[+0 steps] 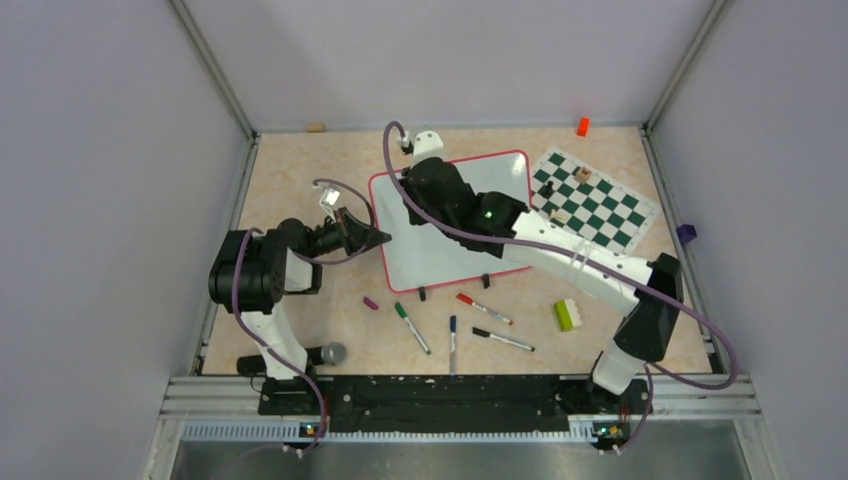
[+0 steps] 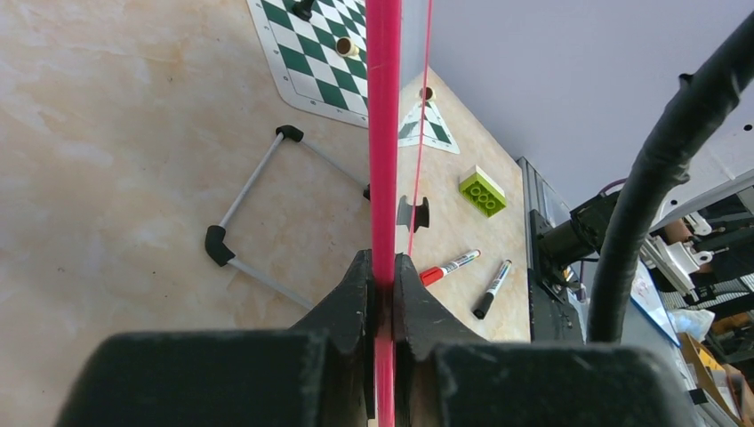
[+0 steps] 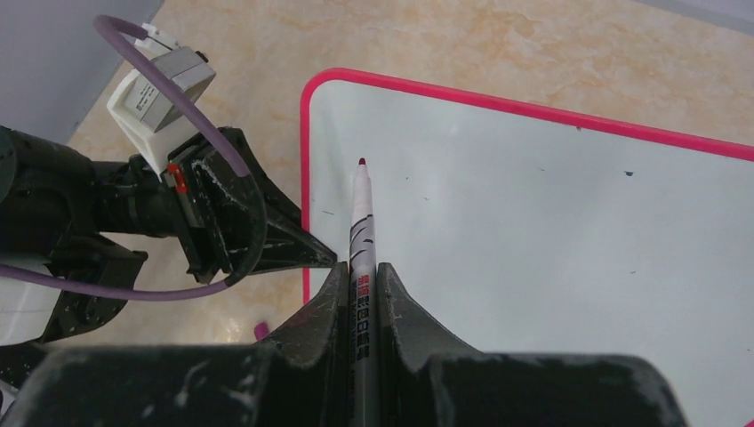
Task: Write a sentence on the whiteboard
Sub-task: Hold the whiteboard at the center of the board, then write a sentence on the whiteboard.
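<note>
Top external: left hand (image 1: 383,236) pinches whiteboard (image 1: 432,262), right hand (image 3: 360,276) grips marker (image 3: 363,222), above beige marbled table (image 1: 300,165).

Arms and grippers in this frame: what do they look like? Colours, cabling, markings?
Both arms mix white links with black joints: left arm, right arm. A purple cable runs along each. Grippers black, wedge-shaped: left gripper, right gripper with white scuffs. Green light on the right arm.

A robotics lab cell: plain walls (image 1: 95,200) and aluminium rails (image 1: 450,392) box in a worktop (image 1: 290,170), two cabled arms (image 1: 570,262) bolted at its edge, markers (image 1: 411,327), chess mat (image 1: 600,200) and brick (image 1: 569,314) scattered about.
</note>
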